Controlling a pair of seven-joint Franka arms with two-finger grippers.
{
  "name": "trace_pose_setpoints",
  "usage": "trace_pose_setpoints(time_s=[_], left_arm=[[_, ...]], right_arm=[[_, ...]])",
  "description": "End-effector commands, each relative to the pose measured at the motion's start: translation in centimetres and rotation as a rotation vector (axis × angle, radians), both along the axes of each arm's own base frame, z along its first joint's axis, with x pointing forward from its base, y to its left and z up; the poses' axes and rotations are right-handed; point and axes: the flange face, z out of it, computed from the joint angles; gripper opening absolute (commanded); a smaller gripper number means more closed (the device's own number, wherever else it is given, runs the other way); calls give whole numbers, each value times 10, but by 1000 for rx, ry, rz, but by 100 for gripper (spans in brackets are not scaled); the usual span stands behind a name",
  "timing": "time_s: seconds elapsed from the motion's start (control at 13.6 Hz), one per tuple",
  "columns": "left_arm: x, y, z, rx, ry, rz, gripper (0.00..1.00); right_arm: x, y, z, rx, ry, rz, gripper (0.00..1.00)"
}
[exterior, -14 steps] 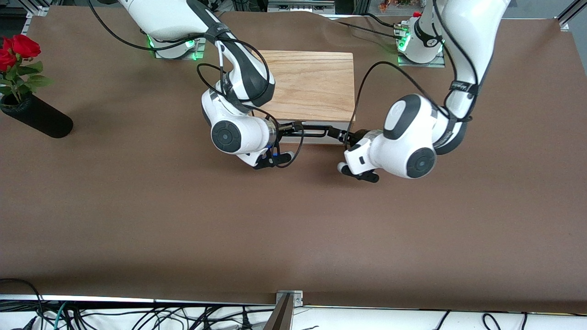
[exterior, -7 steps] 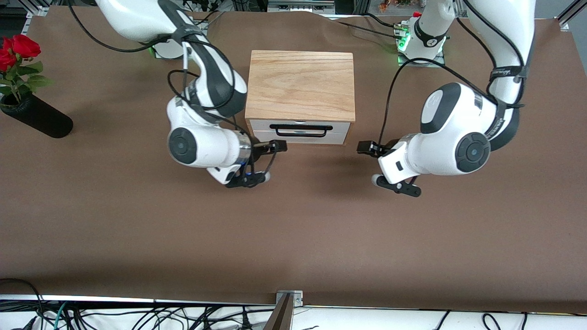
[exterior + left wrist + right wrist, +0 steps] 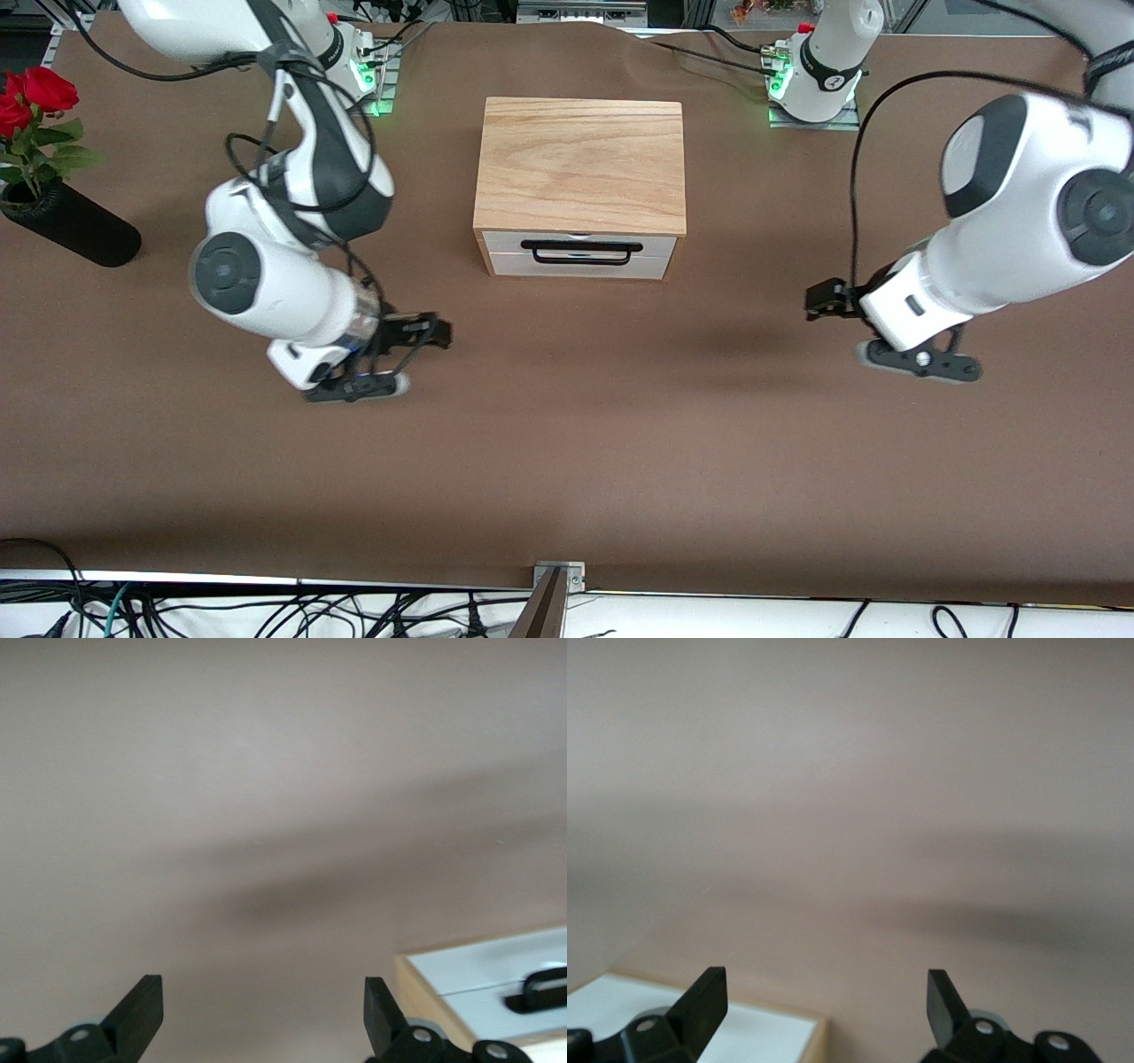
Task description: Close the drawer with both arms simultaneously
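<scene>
Now, left gripper: fingers spread, empty, right of frame over bare table.
Right gripper: spread, empty, left-centre.
Drawer: upper centre, looks flush in box.
Risk: stray arm swing clipping box or handle.

Counted: one oak-grain box, one drawer in it, one black wire handle. Two arms are seen, with two grippers: left gripper, right gripper. One black vase, two red roses. One table.
</scene>
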Motion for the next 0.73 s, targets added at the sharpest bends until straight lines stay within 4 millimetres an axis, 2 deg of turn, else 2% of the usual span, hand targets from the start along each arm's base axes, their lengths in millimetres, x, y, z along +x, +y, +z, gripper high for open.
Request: trace_pose_setpoints(time_s=[0.0,0.22,0.29,0.44,0.51,0.66], left_arm=[[-22,26,51,95,-74,6,100],[-47,42,79,169,-87,3,100],[-55,51,86,158,-92,22,100],[-81,56,82,122,-155,35,100],[-91,61,77,119,-164,43,100],[-99,57,78,74,-132,53,100]], right_arm=[[10,-56,31,-43,-39,-79,100],[15,-104,53,-84,-66,-159,100],[15,-128,67,-85,-82,-192,100],[3,-179,100,-82,-97,-252,100],[-6,-196,113,-77,-104,-274,100],[-26,-227,135,-84,-129,-314,100]])
